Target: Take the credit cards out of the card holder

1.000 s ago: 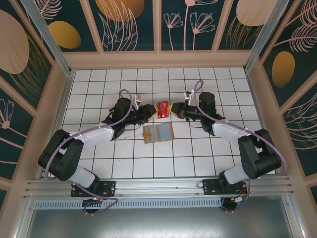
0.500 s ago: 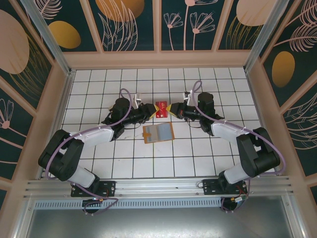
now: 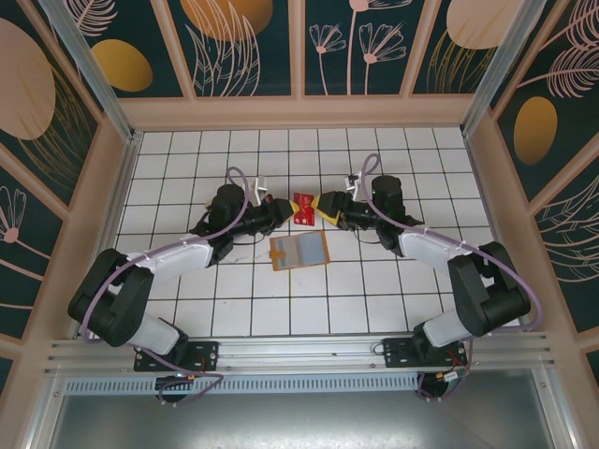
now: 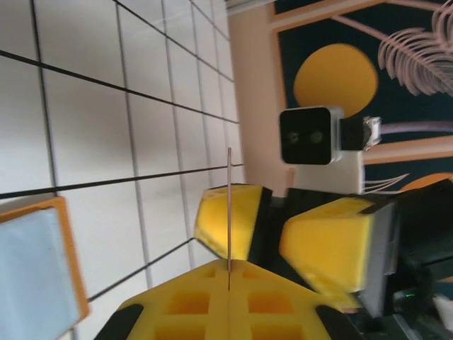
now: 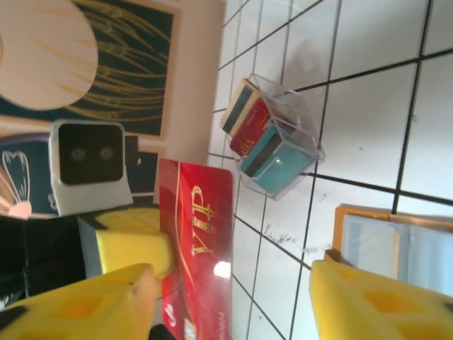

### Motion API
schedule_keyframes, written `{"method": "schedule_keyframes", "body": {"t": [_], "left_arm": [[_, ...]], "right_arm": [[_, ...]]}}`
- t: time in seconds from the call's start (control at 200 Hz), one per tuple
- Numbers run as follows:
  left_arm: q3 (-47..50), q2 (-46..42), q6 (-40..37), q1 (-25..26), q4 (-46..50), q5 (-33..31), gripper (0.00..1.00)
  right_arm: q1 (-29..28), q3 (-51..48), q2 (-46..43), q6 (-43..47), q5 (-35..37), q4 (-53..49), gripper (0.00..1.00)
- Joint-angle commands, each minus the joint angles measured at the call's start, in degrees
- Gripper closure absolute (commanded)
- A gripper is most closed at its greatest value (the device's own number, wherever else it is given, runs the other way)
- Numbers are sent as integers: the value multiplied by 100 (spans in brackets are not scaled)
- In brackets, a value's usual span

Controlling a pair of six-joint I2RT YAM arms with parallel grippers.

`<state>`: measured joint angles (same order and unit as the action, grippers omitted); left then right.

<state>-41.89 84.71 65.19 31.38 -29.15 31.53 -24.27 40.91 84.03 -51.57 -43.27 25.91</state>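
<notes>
Card holder nearest the arm bases: the small orange-brown, book-style card holder (image 3: 299, 251) with grey-blue clear pockets lies open and flat on the white tiled table (image 3: 374, 299), touched by neither arm. Whether its pockets hold more credit cards is too small to tell.

Just beyond it, above the tiles, a thin red plastic card (image 3: 304, 208) with gold lettering hangs between the two arms. The left gripper (image 3: 285, 210) is pressed together on the card's left long edge. In the left wrist view the card shows as a thin edge-on line rising out of that gripper's yellow fingers. The right gripper (image 3: 325, 206) faces it from the other side with its yellow fingers spread wide. In the right wrist view the card stands close to one finger and well off the other. Whether it touches the near one I cannot tell, but nothing there pinches it.

The card's long axis runs front to back, across the line between the grippers, with its face tilted up off the table. The grip sits on the left long edge only, so the left arm alone carries it.

Farther out, a small clear plastic box (image 5: 272, 145) rests on the tiles with tan, red and teal cards in it. It looks like the drop point, and by my reading it lies on the left arm's side of the card.
</notes>
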Motion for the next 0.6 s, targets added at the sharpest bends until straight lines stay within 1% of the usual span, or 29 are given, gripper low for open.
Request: {"method": "schedule_keyframes", "body": {"t": [0.0,0.045,0.135,0.19,0.24,0.27,0.355,0.415,0.46,0.596], "left_arm": [[-519,-254,-1253,-67,1509,-242,100],[-780,-260,-1780,-66,2220,-480,100],[-1333,-217,-2749,-64,3516,-1081,100],[-1676,-171,-3329,-65,4132,-1441,100],[-1901,-148,-3763,-61,4569,-1822,100],[-2001,-147,-4003,-62,4791,-2049,100],[-2151,-182,-4601,-62,5074,-2583,100],[-2123,-270,-5150,-68,5037,-2578,100],[-2064,-361,-5464,-62,4982,-2578,98],[-1967,-542,-6647,-66,5033,-2774,100]], "right_arm": [[-52,295,-452,644,487,-764,27],[-61,336,-536,787,590,-971,22],[-69,374,-686,958,707,-1210,16],[-78,366,-774,1020,793,-1284,10],[-86,349,-853,1079,881,-1352,2],[-92,339,-906,1108,930,-1383,1],[-97,305,-1054,1182,1071,-1468,1],[-95,304,-1155,1253,1092,-1534,1],[-95,313,-1225,1323,1105,-1609,1],[-95,331,-1424,1539,1152,-1850,1]]}}
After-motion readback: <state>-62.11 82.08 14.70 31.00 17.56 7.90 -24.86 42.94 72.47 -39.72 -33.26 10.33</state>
